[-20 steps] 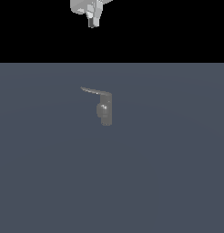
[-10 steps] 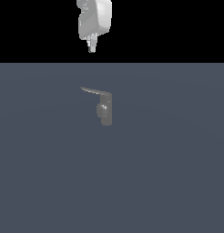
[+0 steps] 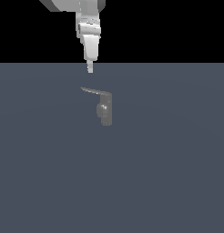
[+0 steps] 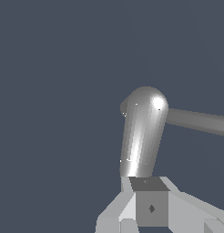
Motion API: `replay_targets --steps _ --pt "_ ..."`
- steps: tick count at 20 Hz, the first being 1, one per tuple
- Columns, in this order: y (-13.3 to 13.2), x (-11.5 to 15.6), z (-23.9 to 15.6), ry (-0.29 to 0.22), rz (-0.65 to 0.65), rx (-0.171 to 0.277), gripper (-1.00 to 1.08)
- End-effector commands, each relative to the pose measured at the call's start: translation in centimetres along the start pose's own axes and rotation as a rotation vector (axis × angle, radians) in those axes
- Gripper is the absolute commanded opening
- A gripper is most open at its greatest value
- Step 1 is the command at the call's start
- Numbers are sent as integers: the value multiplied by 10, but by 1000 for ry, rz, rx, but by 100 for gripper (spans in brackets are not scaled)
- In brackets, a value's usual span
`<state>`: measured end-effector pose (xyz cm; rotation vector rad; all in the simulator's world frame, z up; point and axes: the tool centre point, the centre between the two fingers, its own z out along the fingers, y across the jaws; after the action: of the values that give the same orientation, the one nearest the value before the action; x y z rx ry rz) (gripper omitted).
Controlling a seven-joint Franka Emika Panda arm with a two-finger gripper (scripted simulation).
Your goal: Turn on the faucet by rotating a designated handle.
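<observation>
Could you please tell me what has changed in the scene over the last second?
The tool has come down from the top edge of the exterior view and now hangs just above the handle, without touching it. Nothing was grasped or released. The faucet and its handle sit as before.

I see the faucet point(image 3: 105, 109), a stubby dull-grey metal cylinder, upright on the worktop, with a short rounded bulge on its side; its handle point(image 3: 92, 91), a thin flat grey lever, juts from the top toward the exterior view's left, slightly shiny.
</observation>
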<state>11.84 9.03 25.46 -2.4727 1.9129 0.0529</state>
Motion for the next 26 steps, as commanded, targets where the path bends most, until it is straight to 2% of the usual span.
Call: replay_targets --steps 1,12,22,26 --pt "-12 -2 19 8 58 3 -100" --pt "-40 -8 73 31 208 11 -100" --pt "-43 -9 81 35 228 12 -100" --pt "-35 -12 81 35 228 12 -100"
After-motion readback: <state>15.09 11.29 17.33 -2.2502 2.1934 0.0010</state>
